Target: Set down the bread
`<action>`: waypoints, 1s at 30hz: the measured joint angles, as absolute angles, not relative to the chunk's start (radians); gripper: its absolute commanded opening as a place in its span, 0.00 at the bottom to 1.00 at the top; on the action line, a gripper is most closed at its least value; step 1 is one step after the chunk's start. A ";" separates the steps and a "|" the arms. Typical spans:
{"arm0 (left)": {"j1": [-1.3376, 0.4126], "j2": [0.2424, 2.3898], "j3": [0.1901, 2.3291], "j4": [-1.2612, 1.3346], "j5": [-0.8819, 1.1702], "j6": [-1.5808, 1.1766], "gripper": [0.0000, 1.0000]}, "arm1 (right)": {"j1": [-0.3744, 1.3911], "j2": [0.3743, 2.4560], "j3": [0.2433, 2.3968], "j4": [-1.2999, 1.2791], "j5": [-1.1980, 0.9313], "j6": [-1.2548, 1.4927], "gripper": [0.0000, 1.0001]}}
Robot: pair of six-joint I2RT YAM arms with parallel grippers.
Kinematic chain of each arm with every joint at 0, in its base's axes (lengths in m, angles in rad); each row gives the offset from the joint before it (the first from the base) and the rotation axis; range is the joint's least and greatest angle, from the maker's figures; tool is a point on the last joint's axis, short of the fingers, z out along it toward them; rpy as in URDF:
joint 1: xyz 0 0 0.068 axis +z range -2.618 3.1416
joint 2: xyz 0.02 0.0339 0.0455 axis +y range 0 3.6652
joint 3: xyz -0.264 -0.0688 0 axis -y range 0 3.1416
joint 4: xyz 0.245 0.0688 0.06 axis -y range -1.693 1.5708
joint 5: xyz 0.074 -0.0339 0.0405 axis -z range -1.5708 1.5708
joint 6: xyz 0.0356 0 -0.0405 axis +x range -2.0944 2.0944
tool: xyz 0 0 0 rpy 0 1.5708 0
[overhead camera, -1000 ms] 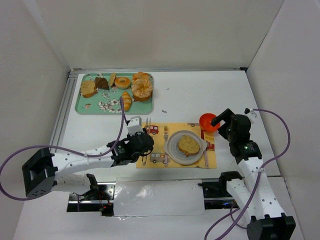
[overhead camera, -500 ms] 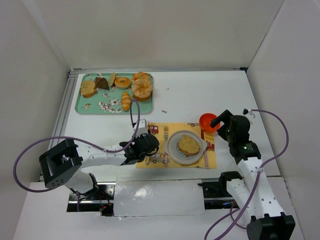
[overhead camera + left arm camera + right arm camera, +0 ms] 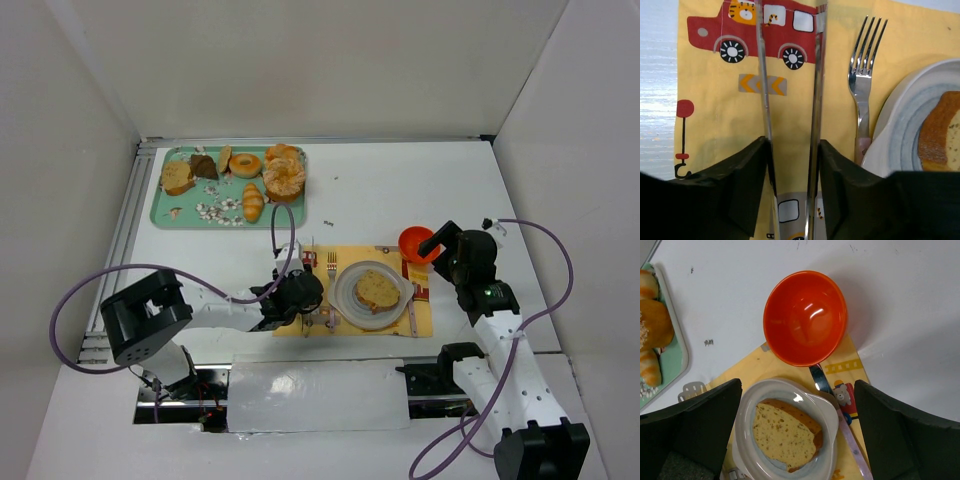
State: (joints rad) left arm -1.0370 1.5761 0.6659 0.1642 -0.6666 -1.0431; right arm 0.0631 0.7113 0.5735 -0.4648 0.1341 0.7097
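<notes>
The bread [image 3: 376, 290] lies flat on the round white plate [image 3: 345, 297] on the yellow placemat. Seen from the right wrist, the bread [image 3: 785, 432] shows pale crumb and a brown crust. The left wrist view catches only the bread's crust edge [image 3: 946, 135] at the right border. My left gripper [image 3: 303, 282] hovers over the placemat left of the plate. It [image 3: 791, 142] is half open around metal tongs [image 3: 816, 75], whose arms stand apart with nothing between them. My right gripper [image 3: 440, 243] hangs wide open [image 3: 798, 385] near the orange bowl and holds nothing.
An orange bowl [image 3: 415, 243] stands at the placemat's far right corner. A fork [image 3: 863, 95] lies left of the plate and a pink-handled utensil [image 3: 852, 440] lies to its right. The teal tray [image 3: 180, 212] at the back left holds another slice [image 3: 177, 177], a croissant [image 3: 253, 203] and other pastries.
My left arm has moved down, lowering the tongs toward the placemat. The right arm has barely moved. The bread has stayed on the plate.
</notes>
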 measured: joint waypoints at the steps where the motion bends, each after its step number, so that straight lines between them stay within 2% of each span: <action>1: -1.037 1.582 0.666 0.164 -0.663 -1.044 0.64 | 0.063 0.711 0.574 -0.464 0.134 0.709 1.00; 5: -1.036 1.589 0.666 0.167 -0.655 -1.046 0.78 | 0.063 0.711 0.574 -0.465 0.134 0.708 1.00; 11: -1.036 1.576 0.679 0.139 -0.656 -1.045 0.89 | 0.063 0.707 0.574 -0.465 0.134 0.707 1.00; 12: -1.031 1.562 0.682 0.123 -0.655 -1.041 0.98 | 0.063 0.706 0.574 -0.465 0.134 0.705 1.00; 13: -1.028 1.542 0.686 0.099 -0.653 -1.035 1.00 | 0.063 0.704 0.574 -0.465 0.133 0.704 1.00; 20: -0.984 1.349 0.845 -0.120 -0.644 -0.995 1.00 | 0.063 0.690 0.575 -0.464 0.091 0.659 1.00; 25: -0.895 1.179 0.945 -0.200 -0.525 -0.734 1.00 | 0.063 0.679 0.596 -0.433 0.064 0.614 1.00; 30: -0.773 1.126 1.083 -0.300 -0.415 -0.578 1.00 | 0.063 0.683 0.632 -0.410 0.064 0.600 1.00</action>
State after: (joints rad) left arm -0.7731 1.1263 1.0828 -0.2996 -0.4152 -0.5777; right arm 0.0631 0.6830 0.6315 -0.4095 0.0643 0.5999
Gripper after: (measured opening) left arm 1.001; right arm 0.999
